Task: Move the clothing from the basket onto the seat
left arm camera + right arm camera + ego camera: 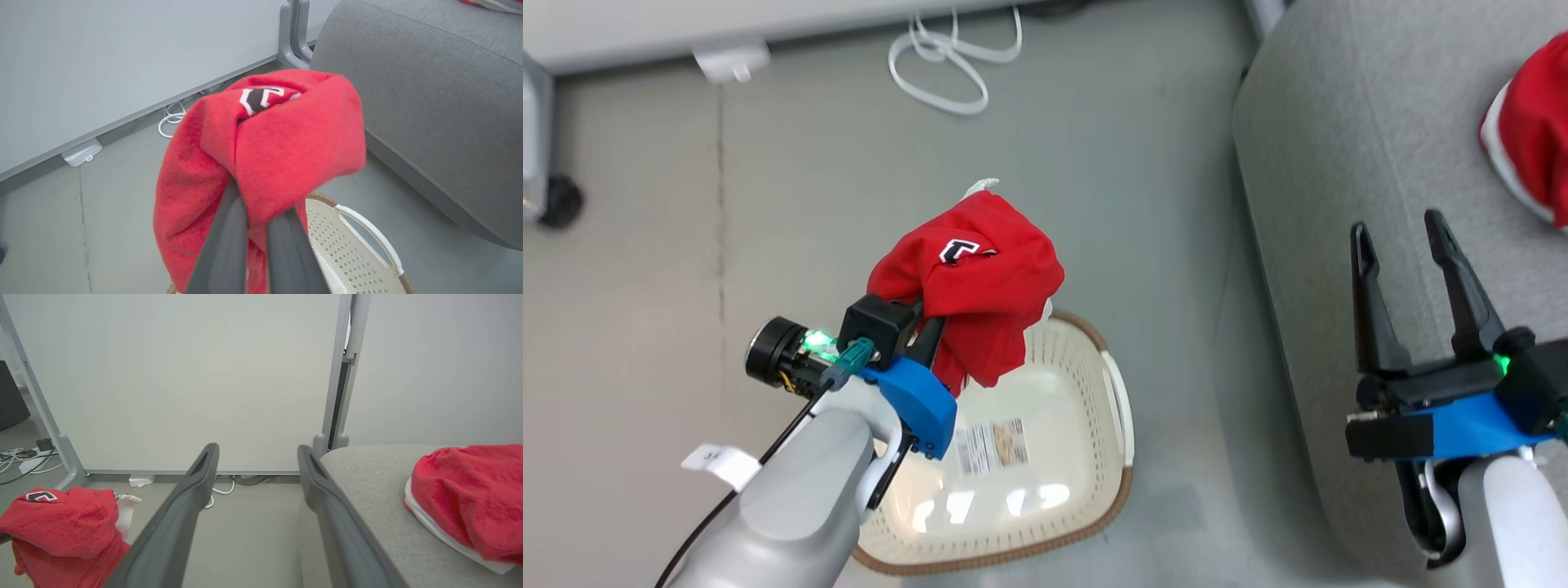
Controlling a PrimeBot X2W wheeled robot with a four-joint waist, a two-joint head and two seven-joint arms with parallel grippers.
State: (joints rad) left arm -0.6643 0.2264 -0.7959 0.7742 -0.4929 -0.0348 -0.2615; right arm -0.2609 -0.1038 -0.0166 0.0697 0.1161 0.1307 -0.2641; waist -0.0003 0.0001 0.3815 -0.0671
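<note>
The left gripper [929, 339] has its jaws clamped on a red garment [980, 278] bearing a white-and-black letter patch. It holds the garment in the air over the far end of the basket [1094, 367]. The hanging hem seems clear of the rim, though that is hard to judge from above. The basket stands on the floor [768, 204] beside the seat [1356, 122]. The right gripper [1395, 227] hovers over the seat's edge, jaws spread wide, holding nothing. A second red garment [1531, 131] lies on the seat.
</note>
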